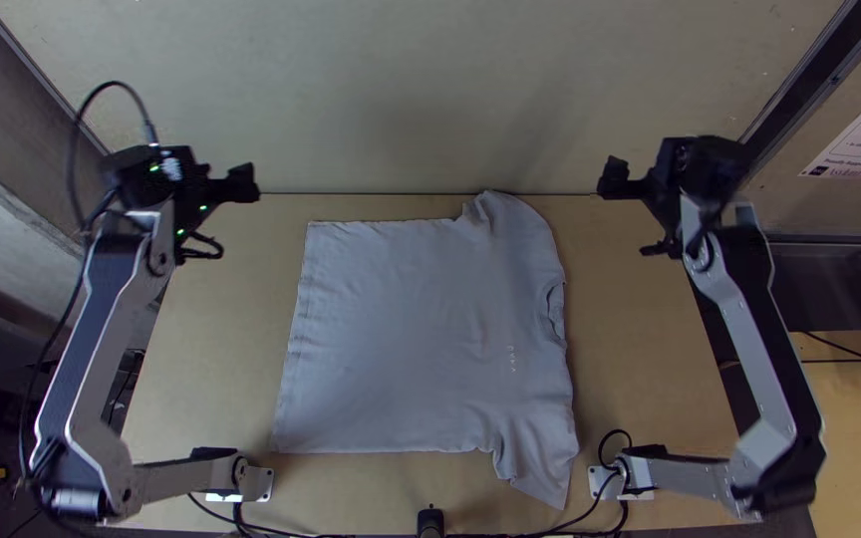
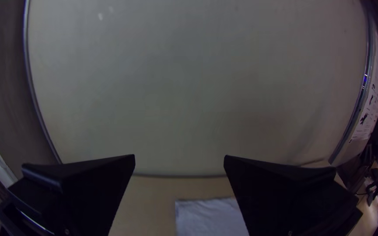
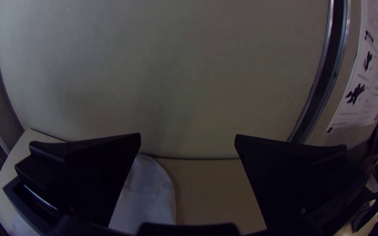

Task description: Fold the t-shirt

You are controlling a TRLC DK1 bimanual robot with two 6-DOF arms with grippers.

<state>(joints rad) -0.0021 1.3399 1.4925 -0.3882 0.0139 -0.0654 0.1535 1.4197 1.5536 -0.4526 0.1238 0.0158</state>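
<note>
As the shirt [image 1: 416, 334] lies spread on the table [image 1: 650, 379], hem [image 1: 297, 339] left, sleeves [image 1: 540, 468] right, I judge the first fold yet to come. My left gripper [image 2: 179, 156] and right gripper [image 3: 188, 134] gape empty; next, both should descend and pinch its near edge.

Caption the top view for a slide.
Pale t-shirt spread on the wooden table, the open left gripper and open right gripper on either side.

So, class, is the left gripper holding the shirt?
No, the left gripper is open, its fingers wide apart, and the shirt lies on the table away from it.
</note>
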